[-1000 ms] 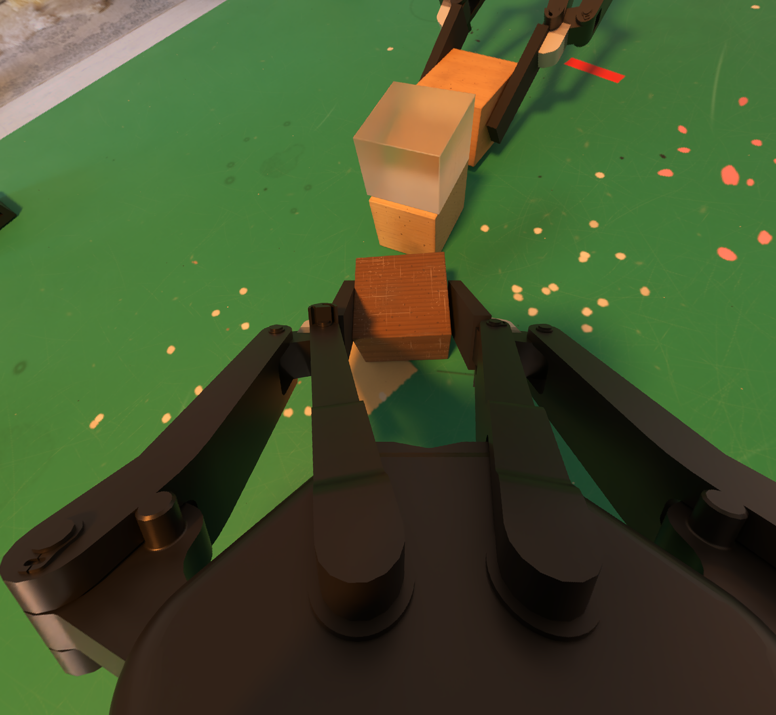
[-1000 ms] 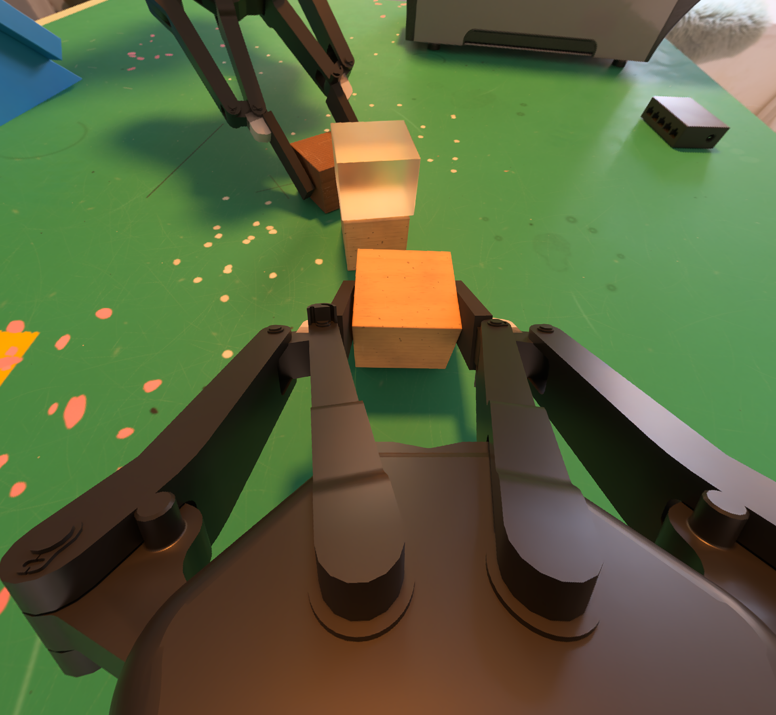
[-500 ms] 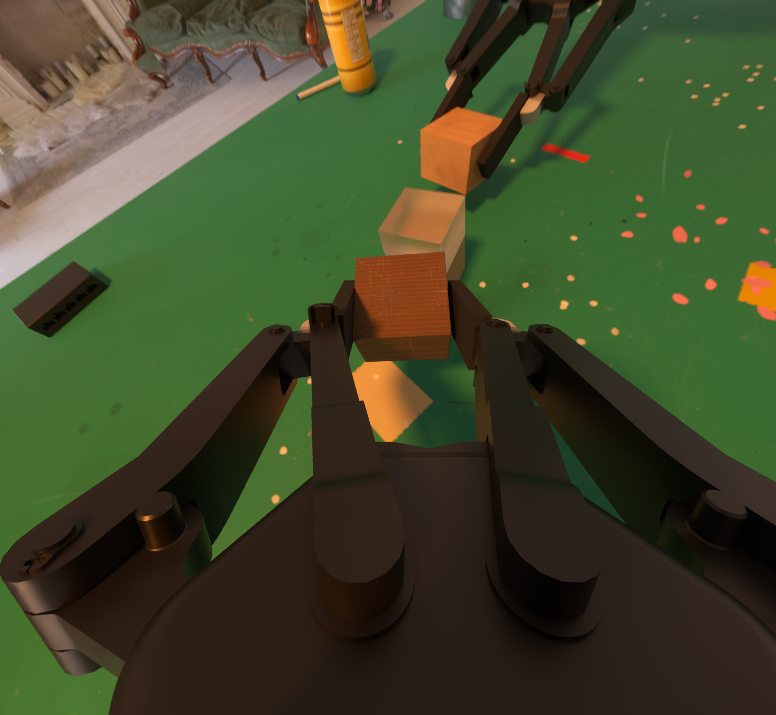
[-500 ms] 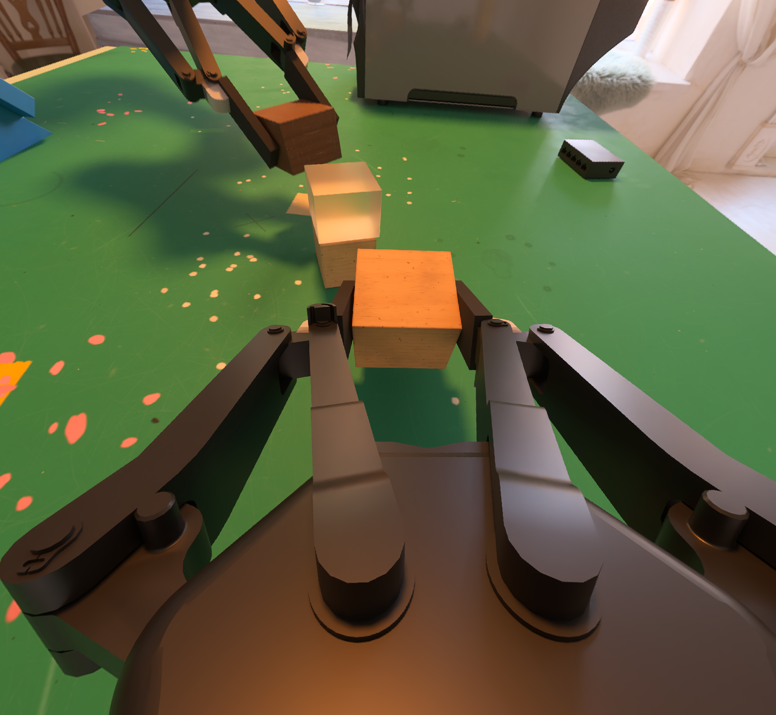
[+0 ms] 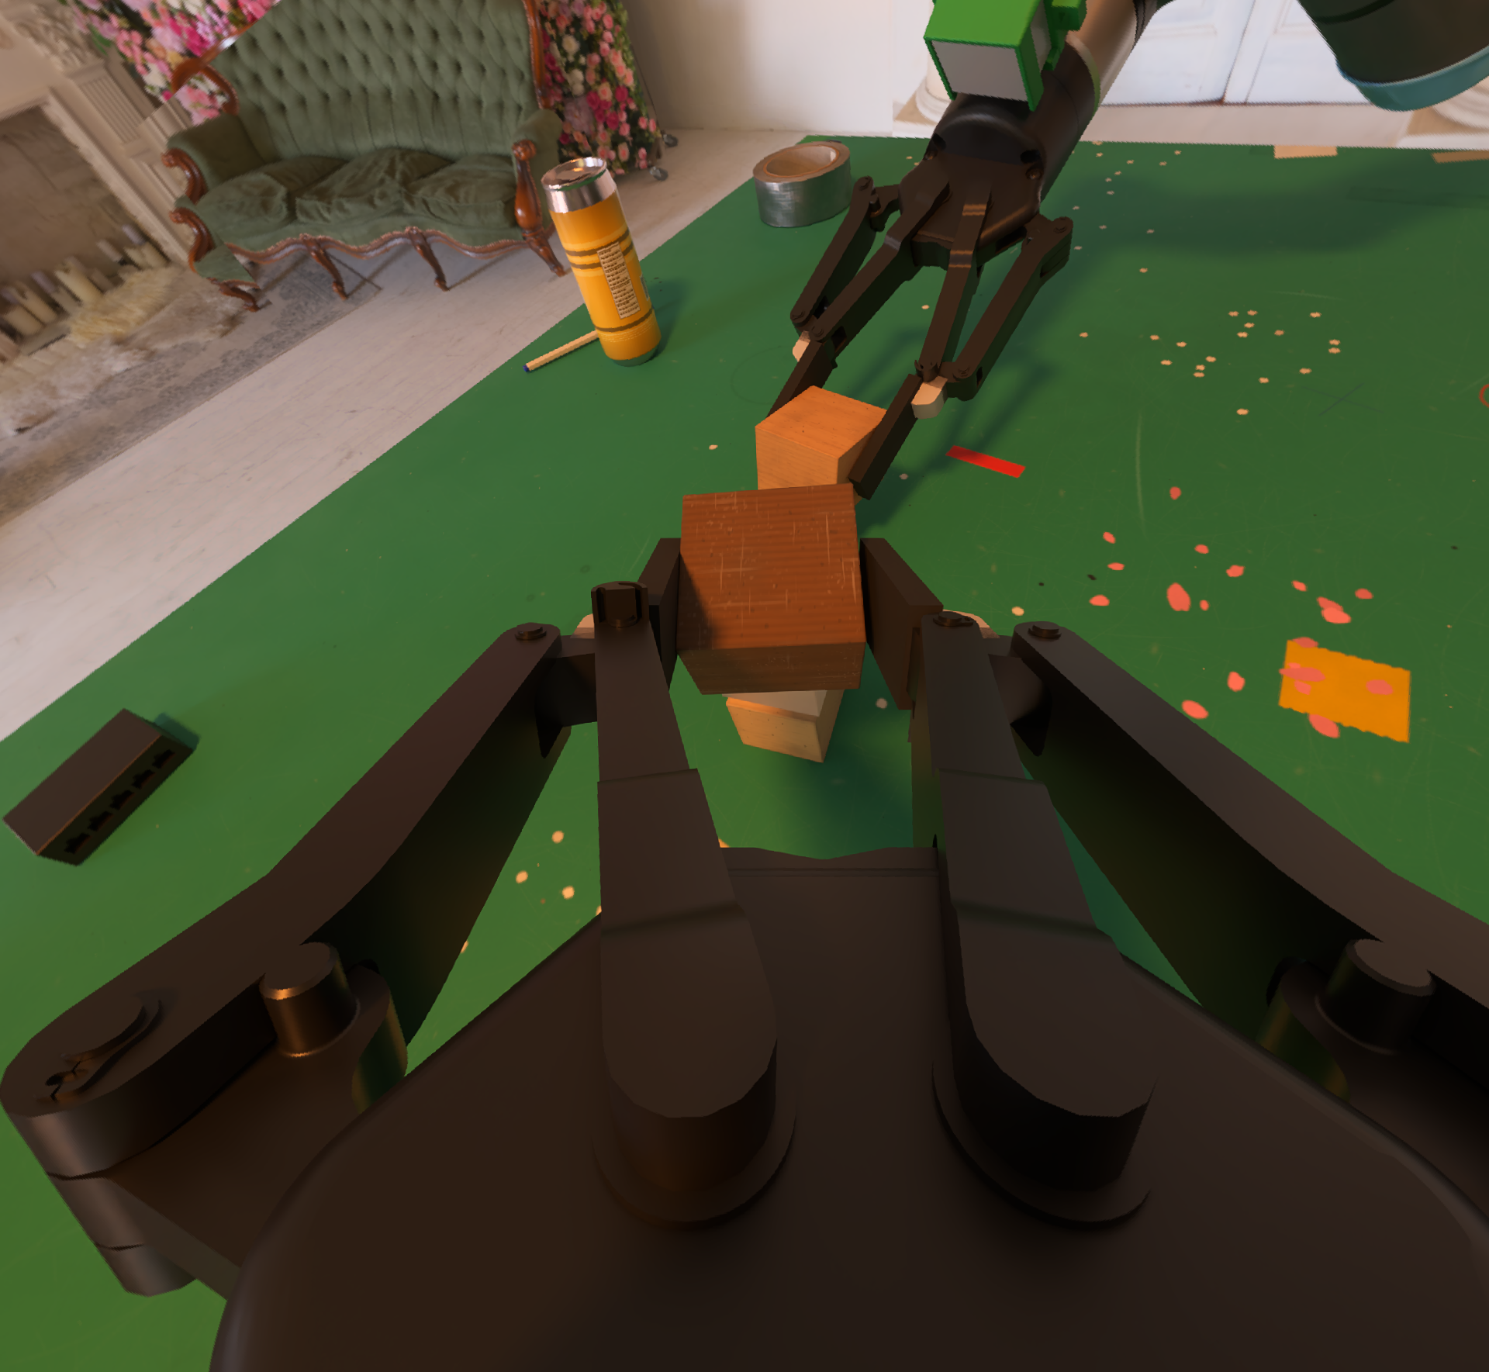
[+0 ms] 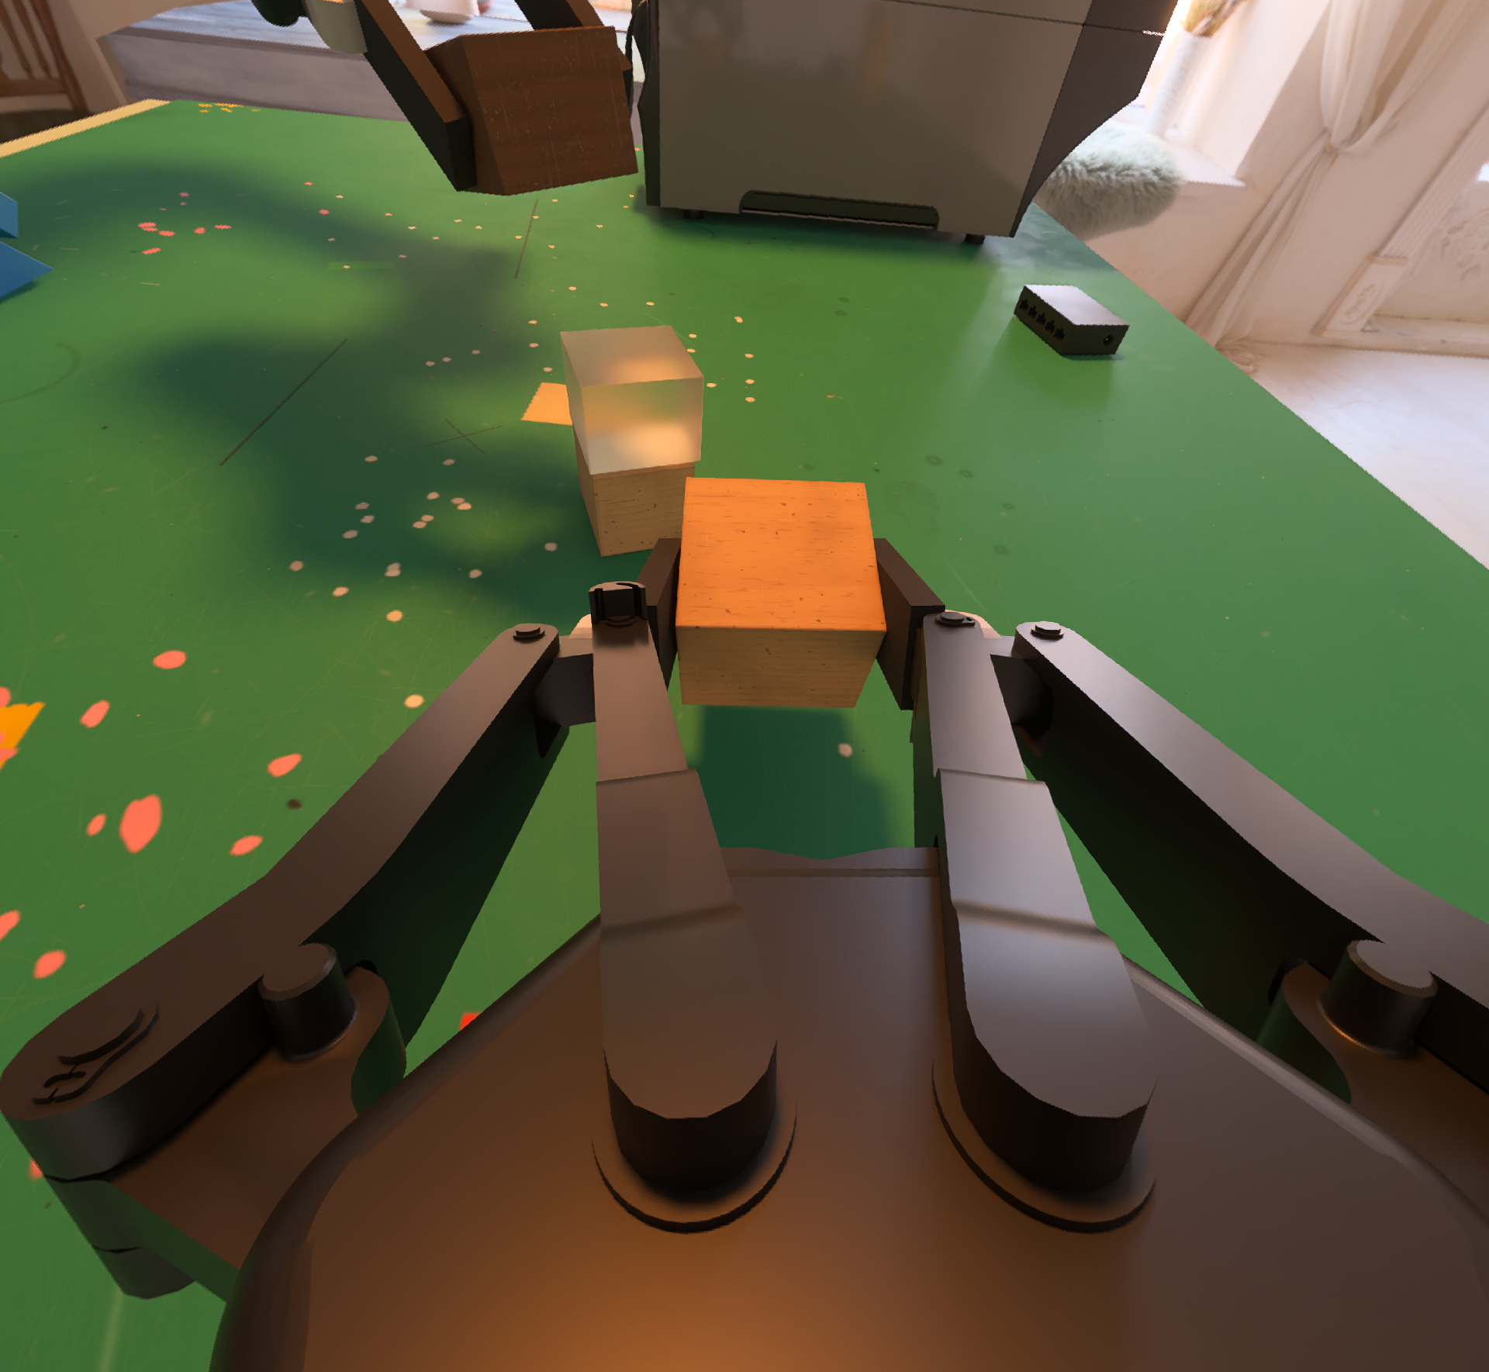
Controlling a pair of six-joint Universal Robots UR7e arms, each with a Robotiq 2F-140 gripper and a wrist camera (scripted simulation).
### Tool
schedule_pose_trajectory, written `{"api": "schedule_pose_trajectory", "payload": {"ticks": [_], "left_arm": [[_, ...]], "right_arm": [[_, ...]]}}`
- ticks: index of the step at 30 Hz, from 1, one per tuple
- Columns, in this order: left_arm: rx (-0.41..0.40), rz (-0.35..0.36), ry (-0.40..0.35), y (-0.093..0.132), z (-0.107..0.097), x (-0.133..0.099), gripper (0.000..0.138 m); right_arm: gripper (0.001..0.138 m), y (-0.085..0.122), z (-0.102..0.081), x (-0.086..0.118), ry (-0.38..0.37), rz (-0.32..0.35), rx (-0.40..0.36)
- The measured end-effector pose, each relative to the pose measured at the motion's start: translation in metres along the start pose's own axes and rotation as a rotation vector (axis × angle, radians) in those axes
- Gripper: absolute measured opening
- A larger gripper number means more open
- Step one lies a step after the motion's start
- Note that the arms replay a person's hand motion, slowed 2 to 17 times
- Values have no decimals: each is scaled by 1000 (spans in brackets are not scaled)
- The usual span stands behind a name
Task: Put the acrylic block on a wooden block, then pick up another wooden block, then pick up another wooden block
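My left gripper (image 5: 773,596) is shut on a dark brown wooden block (image 5: 769,584) and holds it well above the green table (image 5: 403,608). My right gripper (image 6: 777,600) is shut on an orange wooden block (image 6: 773,576), also off the table. Between them, the frosted acrylic block (image 6: 632,394) stands on a pale wooden block (image 6: 636,507). In the left wrist view only the pale block (image 5: 785,725) shows under my held block. The right gripper with the orange block (image 5: 810,435) shows farther off. The left gripper's dark block (image 6: 548,108) shows high in the right wrist view.
A yellow can (image 5: 604,262), a pencil (image 5: 560,354) and a roll of grey tape (image 5: 802,185) stand near the far table edge. A small black box (image 5: 97,781) lies at the left, also seen in the right wrist view (image 6: 1068,318). A large grey housing (image 6: 886,68) stands behind the stack.
Both grippers have risen with their wooden blocks, the left one to well above the table, the right one only a little. The acrylic block on the pale block has stayed in place.
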State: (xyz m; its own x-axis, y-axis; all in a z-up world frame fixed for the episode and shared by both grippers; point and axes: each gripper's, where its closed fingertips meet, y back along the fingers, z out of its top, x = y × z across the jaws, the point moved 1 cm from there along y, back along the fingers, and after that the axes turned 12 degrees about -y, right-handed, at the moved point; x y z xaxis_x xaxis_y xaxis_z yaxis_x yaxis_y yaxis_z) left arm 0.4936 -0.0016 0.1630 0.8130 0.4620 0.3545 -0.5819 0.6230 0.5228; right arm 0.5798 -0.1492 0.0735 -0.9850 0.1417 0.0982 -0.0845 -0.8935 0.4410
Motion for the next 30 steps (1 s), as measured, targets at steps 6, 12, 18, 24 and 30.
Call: {"api": "schedule_pose_trajectory", "payload": {"ticks": [6,12,18,24,30], "left_arm": [[47,-16,-56,-16,8,2,57],[69,-41,-63,-28,10,-2,57],[64,-48,-69,-33,10,-5,57],[62,-55,-58,-35,8,-6,57],[66,-51,-56,-36,8,-1,57]], "right_arm": [[58,6,1,-2,-2,-15,-8],[58,13,3,-3,-14,-27,-28],[58,19,12,-6,-30,-55,-45],[58,27,35,1,-70,-39,-97],[58,37,66,14,-77,-22,-176]]}}
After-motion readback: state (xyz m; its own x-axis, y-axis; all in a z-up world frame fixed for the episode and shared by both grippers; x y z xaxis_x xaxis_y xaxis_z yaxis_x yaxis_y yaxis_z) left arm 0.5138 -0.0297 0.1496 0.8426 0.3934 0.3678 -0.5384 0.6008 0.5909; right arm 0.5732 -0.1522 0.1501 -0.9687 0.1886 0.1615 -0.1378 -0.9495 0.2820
